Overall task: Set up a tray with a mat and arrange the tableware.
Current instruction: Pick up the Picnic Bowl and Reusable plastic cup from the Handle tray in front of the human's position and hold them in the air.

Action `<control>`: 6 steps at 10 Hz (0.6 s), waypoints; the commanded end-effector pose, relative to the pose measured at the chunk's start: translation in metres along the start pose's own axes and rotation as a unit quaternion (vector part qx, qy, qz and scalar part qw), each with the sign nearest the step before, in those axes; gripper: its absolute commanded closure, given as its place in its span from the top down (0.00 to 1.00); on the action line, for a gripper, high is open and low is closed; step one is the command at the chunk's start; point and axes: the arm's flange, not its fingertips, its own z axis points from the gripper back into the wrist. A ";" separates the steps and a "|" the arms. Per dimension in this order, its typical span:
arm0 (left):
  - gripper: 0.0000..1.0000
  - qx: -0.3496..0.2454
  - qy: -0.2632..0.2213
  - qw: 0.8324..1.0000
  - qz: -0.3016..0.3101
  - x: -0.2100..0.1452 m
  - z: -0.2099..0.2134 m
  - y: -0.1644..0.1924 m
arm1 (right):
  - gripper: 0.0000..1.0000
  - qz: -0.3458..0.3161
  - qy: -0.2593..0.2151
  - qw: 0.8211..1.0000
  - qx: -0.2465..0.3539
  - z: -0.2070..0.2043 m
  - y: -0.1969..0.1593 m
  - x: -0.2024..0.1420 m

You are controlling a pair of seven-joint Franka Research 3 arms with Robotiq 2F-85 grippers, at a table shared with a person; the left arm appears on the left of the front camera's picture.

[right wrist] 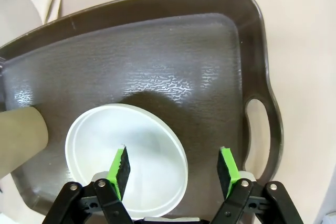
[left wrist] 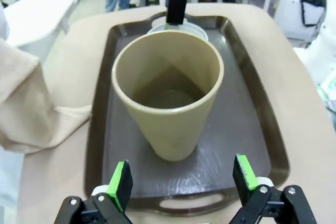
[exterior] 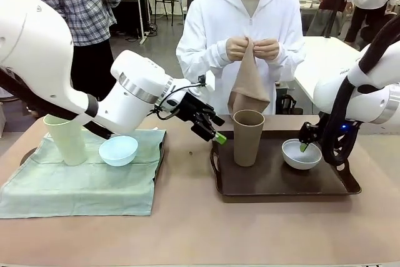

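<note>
Centrally, beige table (exterior: 187, 236) bears brown tray (exterior: 275, 181), green cloth (exterior: 75, 192); people (exterior: 78, 4) behind.

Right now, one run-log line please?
tray: brown tumbler, white bowl | green mat: green tumbler, blue bowl | left claw: open at brown tumbler | right claw: open at white bowl | person: holds cloth

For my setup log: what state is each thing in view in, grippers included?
Green mat: spread flat.
Pale green tumbler: upright on the mat.
Light blue bowl: open side up, on the mat.
Brown tumbler: upright, empty, on the brown tray.
White bowl: open side up, on the tray.
Beige cloth: hanging from the person's hands.
Left gripper: open.
Right gripper: open, astride the white bowl's rim.
</note>
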 end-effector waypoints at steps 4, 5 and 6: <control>1.00 -0.006 -0.040 0.999 -0.011 -0.008 -0.028 0.010 | 0.86 -0.010 -0.010 1.000 -0.019 0.005 0.006 -0.002; 1.00 -0.007 -0.041 0.999 -0.010 -0.010 -0.034 0.011 | 0.86 -0.010 -0.009 1.000 -0.020 0.005 0.006 -0.003; 1.00 -0.009 -0.038 0.999 -0.011 -0.019 -0.039 0.014 | 0.86 -0.010 -0.008 1.000 -0.021 0.006 0.006 -0.003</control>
